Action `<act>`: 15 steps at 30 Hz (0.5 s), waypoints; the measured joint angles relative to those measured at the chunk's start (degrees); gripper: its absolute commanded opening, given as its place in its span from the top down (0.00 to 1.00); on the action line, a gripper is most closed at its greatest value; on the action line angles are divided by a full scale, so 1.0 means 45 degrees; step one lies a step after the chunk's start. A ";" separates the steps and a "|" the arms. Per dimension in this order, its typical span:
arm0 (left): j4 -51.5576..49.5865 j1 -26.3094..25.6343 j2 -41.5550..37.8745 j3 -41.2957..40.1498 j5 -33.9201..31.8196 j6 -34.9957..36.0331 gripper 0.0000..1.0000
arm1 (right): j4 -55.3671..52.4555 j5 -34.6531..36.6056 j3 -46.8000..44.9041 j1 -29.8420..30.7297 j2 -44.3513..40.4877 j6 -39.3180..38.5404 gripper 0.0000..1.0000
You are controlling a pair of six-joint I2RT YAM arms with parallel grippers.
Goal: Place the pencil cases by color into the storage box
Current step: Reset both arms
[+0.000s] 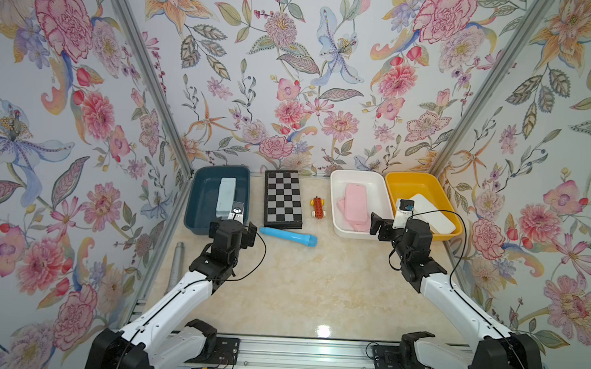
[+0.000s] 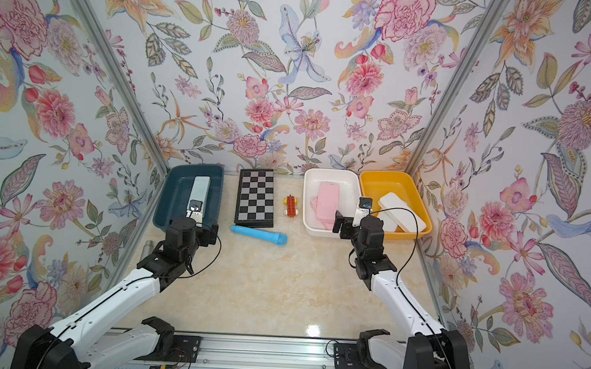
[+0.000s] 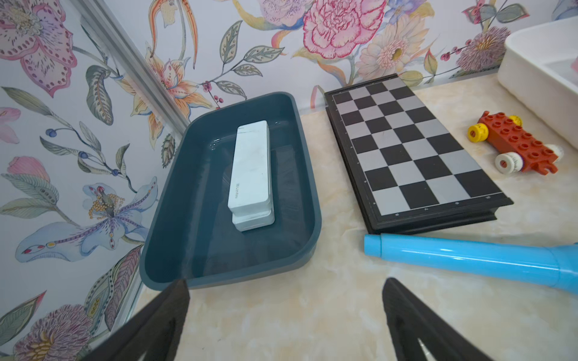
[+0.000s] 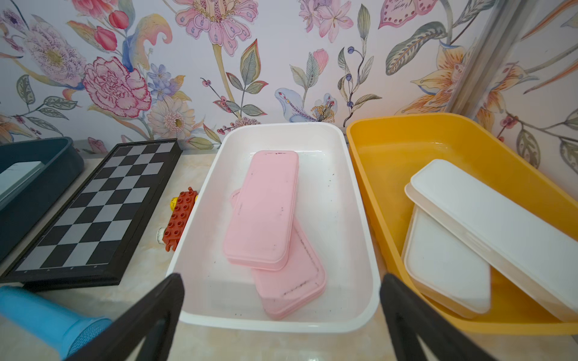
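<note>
Pencil cases all sit in trays: two pale blue plastic ones (image 3: 251,168) stacked in the dark teal tray (image 3: 308,193), lower one mostly hidden; two pink (image 4: 262,212), two white (image 4: 488,225) overlapping upper right. Left gripper (image 3: 284,315) and right gripper (image 4: 281,312) gape, holding nothing, fingertips cropped.

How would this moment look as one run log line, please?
left gripper: open, empty | right gripper: open, empty | pink cases: white tray | white cases: yellow tray
</note>
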 measured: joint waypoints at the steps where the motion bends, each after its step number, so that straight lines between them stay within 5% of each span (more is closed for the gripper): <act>1: 0.0481 0.0087 -0.0325 -0.0607 -0.0102 0.0053 0.02 | 0.0321 0.0151 -0.0379 0.0194 -0.0151 -0.0413 0.00; 9: 0.4566 0.1175 -0.2059 -0.4260 -0.0199 0.1059 0.02 | 0.2696 0.0709 -0.3536 0.0656 -0.1355 -0.2569 0.00; 15: 0.6577 0.2565 -0.1141 -0.4886 0.0748 0.1282 0.02 | 0.5727 0.1005 -0.5979 0.0359 -0.1535 -0.3288 0.00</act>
